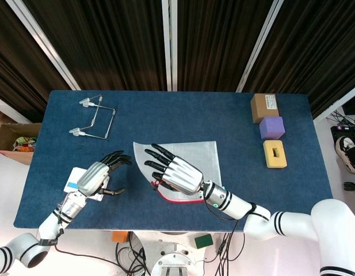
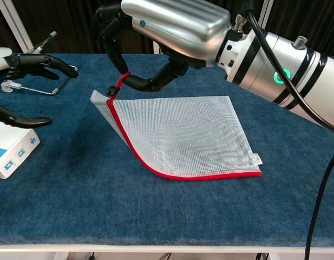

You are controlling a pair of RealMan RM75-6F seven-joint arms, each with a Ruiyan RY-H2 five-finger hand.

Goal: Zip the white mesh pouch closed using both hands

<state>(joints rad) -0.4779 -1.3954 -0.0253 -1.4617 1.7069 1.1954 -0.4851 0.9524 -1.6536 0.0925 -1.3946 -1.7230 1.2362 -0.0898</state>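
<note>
The white mesh pouch (image 1: pixel 195 153) with red edging lies flat mid-table; in the chest view the pouch (image 2: pixel 183 135) has its left corner lifted off the cloth. My right hand (image 1: pixel 176 172) covers the pouch's near-left part. From the chest camera, the right hand (image 2: pixel 172 24) pinches the red zipper pull (image 2: pixel 122 80) between thumb and a finger, just above the black slider (image 2: pixel 110 92). My left hand (image 1: pixel 98 177) hovers left of the pouch, apart from it, fingers spread and holding nothing; the left hand (image 2: pixel 31 62) shows at the left edge of the chest view.
A white box with blue marks (image 1: pixel 72 179) (image 2: pixel 12 149) lies under my left hand. A wire frame (image 1: pixel 95 118) sits at the back left. A brown box (image 1: pixel 264 107), purple cube (image 1: pixel 271 127) and yellow slotted block (image 1: pixel 275 154) line the right side.
</note>
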